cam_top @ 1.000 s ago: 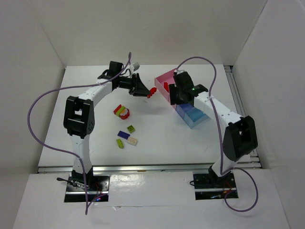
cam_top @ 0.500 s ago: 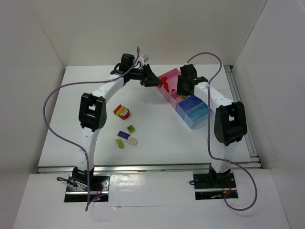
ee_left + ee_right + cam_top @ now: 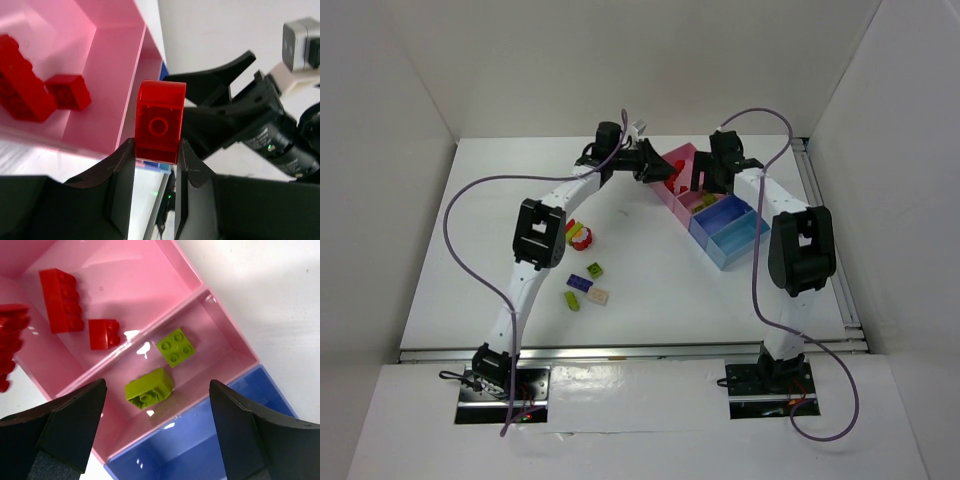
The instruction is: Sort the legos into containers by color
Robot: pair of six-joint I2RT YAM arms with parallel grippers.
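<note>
left wrist: red lego [image 3: 159, 122] clamped in left tool [image 3: 155, 152], beside pink container [image 3: 122, 85].

Red legos [image 3: 61, 300], green legos [image 3: 175, 346] in adjoining pink containers [image 3: 135, 270]

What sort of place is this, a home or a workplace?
Probably a lab test cell for robots: a white table walled by plain panels, a left arm and right arm bolted at its near edge, with toy bricks and boxes on it.
</note>
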